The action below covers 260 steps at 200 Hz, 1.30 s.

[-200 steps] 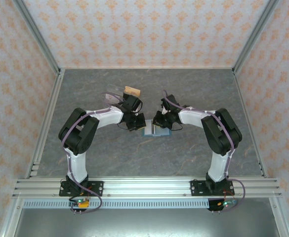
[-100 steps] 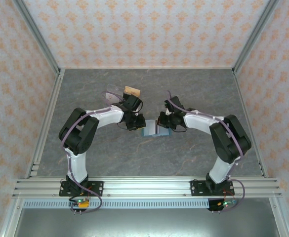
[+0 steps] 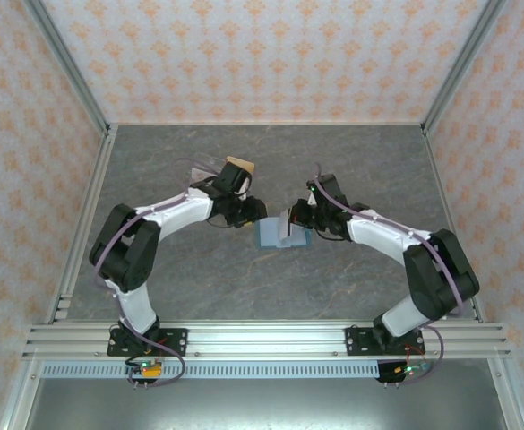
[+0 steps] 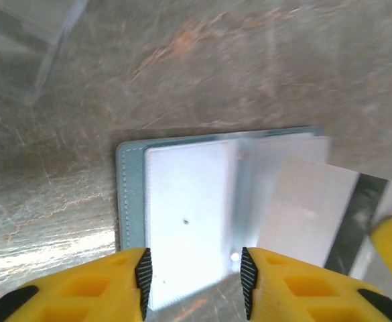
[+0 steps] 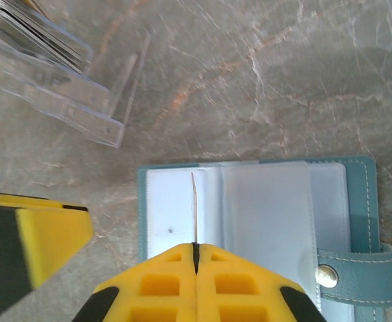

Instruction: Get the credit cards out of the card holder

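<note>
The left gripper has sprung apart over the open teal-blue folding card holder on the grey marbled table, as the right gripper, clamped on a thin pale-grey, dark-striped plastic credit card, has pulled it free.

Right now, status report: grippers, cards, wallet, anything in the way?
Left gripper open over the open wallet. Right gripper shut on a pale card, dark stripe. Clear tray stands apart, nothing blocking.
</note>
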{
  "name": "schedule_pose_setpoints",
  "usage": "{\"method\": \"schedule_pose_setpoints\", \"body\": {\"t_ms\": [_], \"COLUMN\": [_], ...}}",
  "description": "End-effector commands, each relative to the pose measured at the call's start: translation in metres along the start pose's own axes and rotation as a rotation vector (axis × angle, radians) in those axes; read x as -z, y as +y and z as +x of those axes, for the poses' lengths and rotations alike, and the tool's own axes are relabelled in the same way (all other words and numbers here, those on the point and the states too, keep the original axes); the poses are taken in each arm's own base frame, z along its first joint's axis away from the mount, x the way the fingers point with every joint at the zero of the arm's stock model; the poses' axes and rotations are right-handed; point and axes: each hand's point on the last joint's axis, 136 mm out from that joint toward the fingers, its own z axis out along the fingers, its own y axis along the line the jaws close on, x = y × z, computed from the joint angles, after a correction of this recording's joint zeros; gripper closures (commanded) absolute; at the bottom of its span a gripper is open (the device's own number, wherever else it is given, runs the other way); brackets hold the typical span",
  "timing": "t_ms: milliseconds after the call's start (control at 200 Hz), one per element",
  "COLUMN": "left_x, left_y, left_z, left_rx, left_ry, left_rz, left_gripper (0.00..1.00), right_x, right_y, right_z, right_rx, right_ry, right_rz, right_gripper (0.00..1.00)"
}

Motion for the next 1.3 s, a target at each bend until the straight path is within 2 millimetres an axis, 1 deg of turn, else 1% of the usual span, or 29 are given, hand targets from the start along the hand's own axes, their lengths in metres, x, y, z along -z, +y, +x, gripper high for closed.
{"method": "schedule_pose_setpoints", "body": {"t_ms": [0,50,145,215,305,465,606,701,801,896,1071,1246,1296], "left_x": [0.020,0.026,0.034,0.040,0.052,0.078,0.098,0.106,0.112,0.116,0.123,0.124,0.124], "left_y": [-0.008,-0.012,-0.023,-0.029,-0.033,-0.042,-0.058,-0.066,-0.074,-0.077,-0.080,-0.080,-0.079], "left_z": [-0.010,-0.014,-0.016,-0.016,-0.019,-0.029,-0.034,-0.035,-0.037,-0.037,-0.038,-0.037,-0.037], "left_rx": [0.019,0.031,0.044,0.043,0.053,0.053,0.032,0.017,0.008,0.000,-0.014,-0.013,-0.010], "left_ry": [-0.039,-0.047,-0.048,-0.046,-0.049,-0.083,-0.109,-0.119,-0.124,-0.131,-0.155,-0.151,-0.151], "left_rz": [0.110,0.168,0.291,0.353,0.405,0.487,0.586,0.630,0.679,0.697,0.710,0.713,0.707], "left_gripper": [0.47,0.41,0.29,0.23,0.18,0.15,0.15,0.15,0.19,0.27,0.54,0.75,0.86], "right_x": [0.013,0.014,0.018,0.023,0.031,0.045,0.052,0.055,0.056,0.058,0.057,0.056,0.055], "right_y": [0.018,0.026,0.048,0.065,0.085,0.115,0.128,0.136,0.142,0.145,0.145,0.145,0.143], "right_z": [-0.018,-0.020,-0.022,-0.027,-0.034,-0.048,-0.060,-0.064,-0.068,-0.071,-0.074,-0.074,-0.073], "right_rx": [0.036,0.040,0.043,0.042,0.047,0.054,0.039,0.033,0.023,0.013,0.003,0.001,0.000], "right_ry": [-0.068,-0.062,-0.045,-0.040,-0.031,-0.007,-0.002,0.002,0.007,0.002,-0.001,-0.002,0.000], "right_rz": [-0.088,-0.129,-0.238,-0.317,-0.407,-0.544,-0.619,-0.663,-0.690,-0.707,-0.715,-0.713,-0.701], "right_gripper": [1.00,1.00,1.00,1.00,1.00,1.00,1.00,1.00,1.00,1.00,1.00,1.00,1.00]}}
